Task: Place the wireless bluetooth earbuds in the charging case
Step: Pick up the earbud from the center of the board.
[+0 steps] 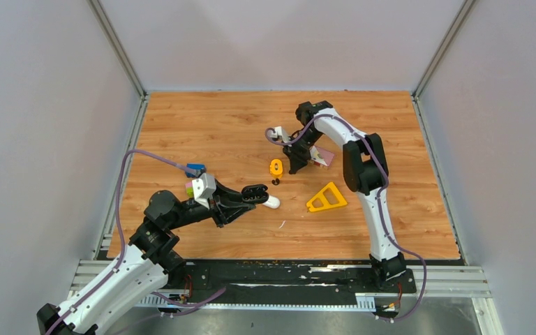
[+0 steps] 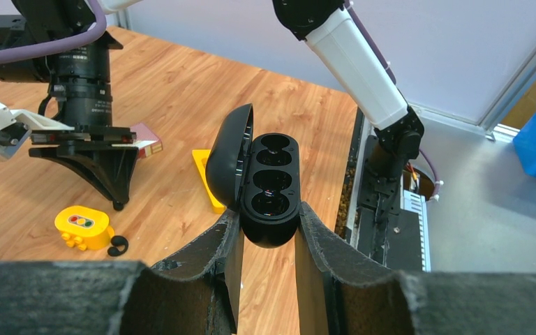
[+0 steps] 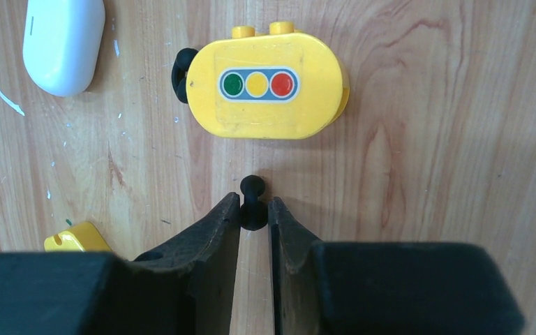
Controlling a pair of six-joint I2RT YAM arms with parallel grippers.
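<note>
My left gripper [image 2: 269, 209] is shut on the black charging case [image 2: 269, 181] and holds it above the table with its lid [image 2: 227, 157] swung open. The case's wells look empty. In the top view this gripper [image 1: 255, 193] is left of centre. My right gripper [image 3: 253, 202] points down at the table with its fingertips part open around a small black earbud [image 3: 253, 209]. A second black earbud [image 3: 179, 73] lies against the yellow traffic-light brick [image 3: 269, 87]. It also shows in the left wrist view as a black earbud [image 2: 118, 244] and in the top view as an earbud [image 1: 276, 182].
A closed white case [image 1: 271, 202] lies by the left gripper. A yellow triangle [image 1: 326, 197] sits to the right. A small pink and tan block [image 1: 323, 156] lies just right of the right gripper [image 1: 295, 167]. The yellow brick [image 1: 276, 167] is just left of that gripper.
</note>
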